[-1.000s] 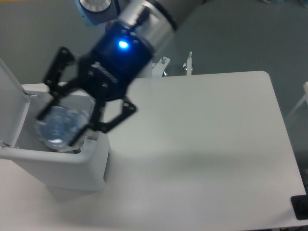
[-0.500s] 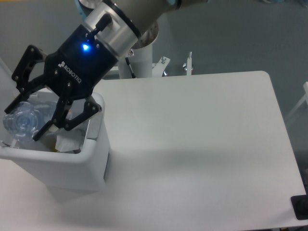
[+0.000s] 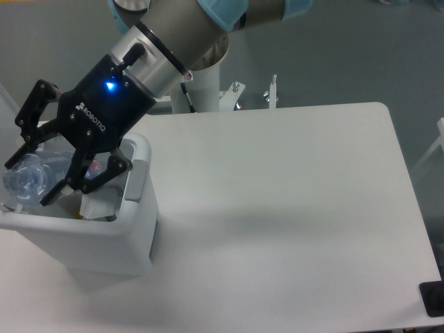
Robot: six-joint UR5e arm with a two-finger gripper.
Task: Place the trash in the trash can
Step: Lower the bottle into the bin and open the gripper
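Observation:
The trash can [image 3: 97,246] is a white bin at the table's left front, with a grey panel [image 3: 136,180] at its right rim. My gripper [image 3: 29,182] hangs over its opening, at the left side. It is shut on the trash, a clear plastic bottle [image 3: 26,177] held end-on between the black fingers [image 3: 50,198]. The bottle sits at about rim height. A whitish crumpled sheet [image 3: 92,205] lies inside the can, just right of the gripper. The can's floor is hidden.
The white table [image 3: 277,208] stretches right of the can. Behind its far edge stand the arm's white base post [image 3: 207,76] and small metal fittings [image 3: 272,91]. A black object [image 3: 433,300] sits at the front right corner.
My gripper has carried the bottle leftward and slightly down, from the can's middle to over its left side. The grip on the bottle looks unchanged.

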